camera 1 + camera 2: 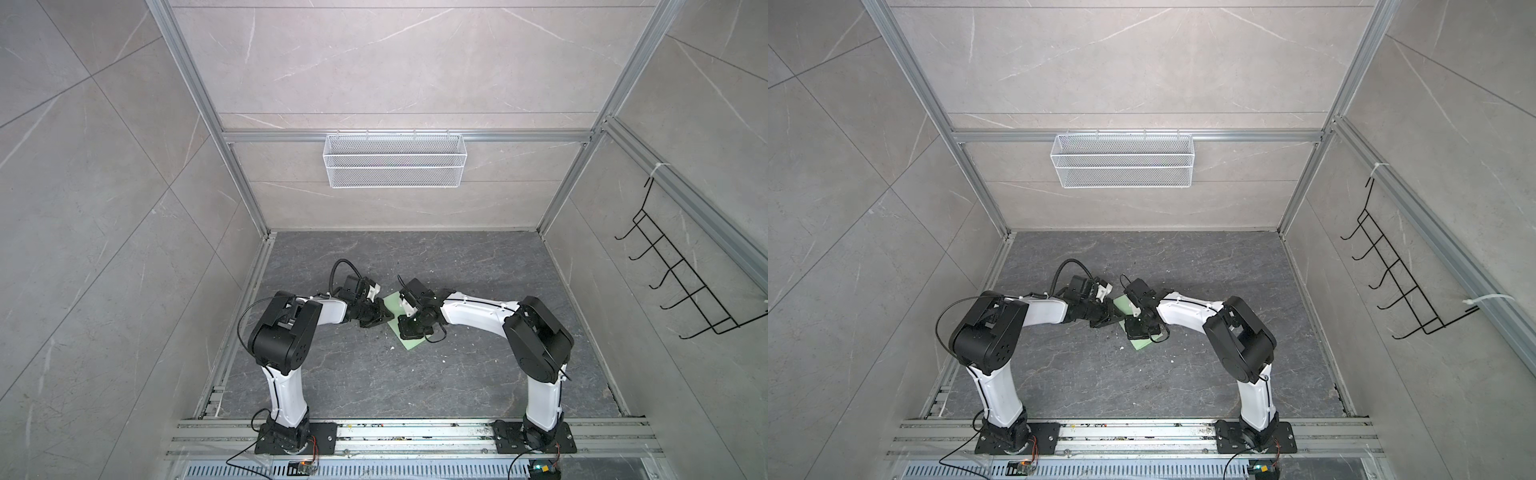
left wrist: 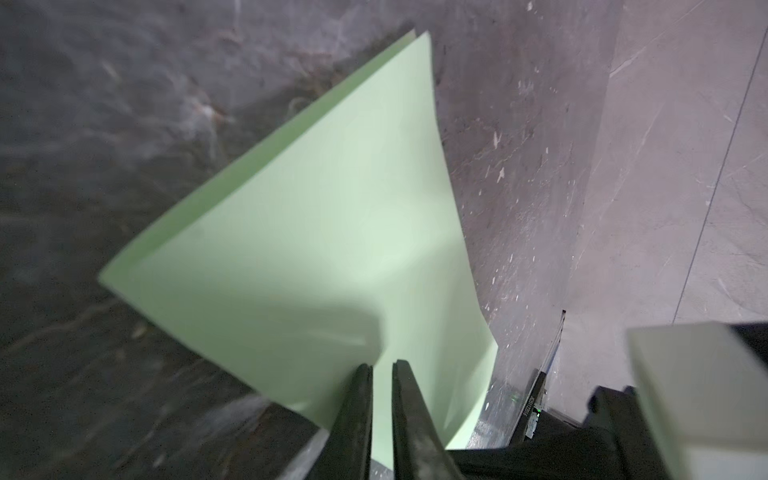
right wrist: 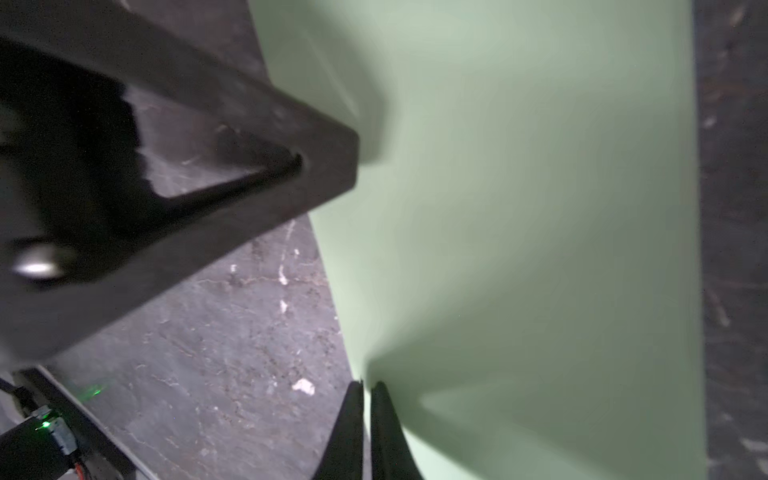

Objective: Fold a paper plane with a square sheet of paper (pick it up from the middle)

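**Two arms meet over a green sheet**

At the middle of the dark stone worktop (image 1: pixel 415 382), the right fingers (image 3: pixel 386 436) are pressed together on an edge of the square sheet of paper (image 3: pixel 519 208), which puckers where they pinch it. The left fingers (image 2: pixel 409 415) stand a slim gap apart with green showing between them. Their tips are at the sheet's edge, and whether they bear on it cannot be told. The pale green sheet is doubled over, with two layers showing at one corner in the left wrist view. It bows between the arms and is largely hidden under the right wrist in both top views. A white mesh basket (image 1: pixel 395 162) hangs on the back wall's rail, well apart from the paper.
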